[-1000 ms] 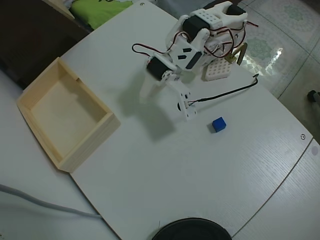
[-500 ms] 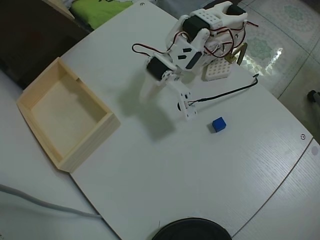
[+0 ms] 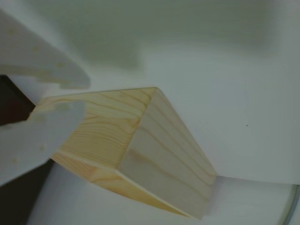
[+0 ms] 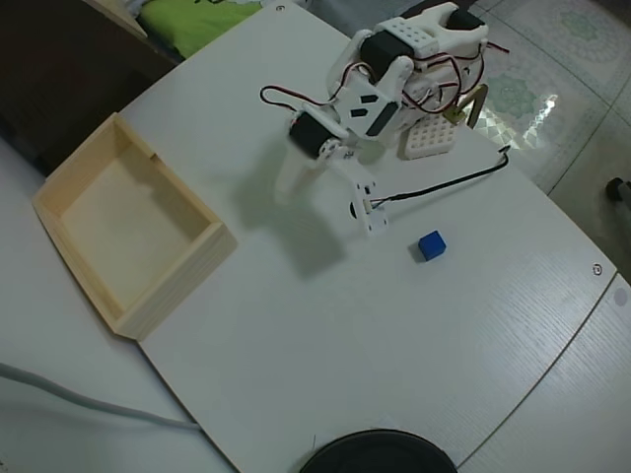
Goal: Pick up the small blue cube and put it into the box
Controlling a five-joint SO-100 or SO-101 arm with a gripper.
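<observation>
The small blue cube (image 4: 431, 245) lies on the white table, right of the arm in the overhead view. It does not show in the wrist view. The box (image 4: 133, 225), a shallow pale wood tray, stands empty at the table's left side. My gripper (image 4: 287, 187) hangs over the table between them, pointing toward the box and well apart from the cube. In the wrist view the gripper (image 3: 85, 96) enters from the left with its white fingers (image 3: 42, 63) slightly apart and nothing between them. The box's corner (image 3: 154, 145) fills the middle of that view.
A small white perforated block (image 4: 426, 138) sits beside the arm's base (image 4: 424, 44). A black cable (image 4: 444, 182) runs across the table toward the right edge. A dark round object (image 4: 380, 453) pokes in at the bottom edge. A grey cable (image 4: 79, 399) crosses the lower left.
</observation>
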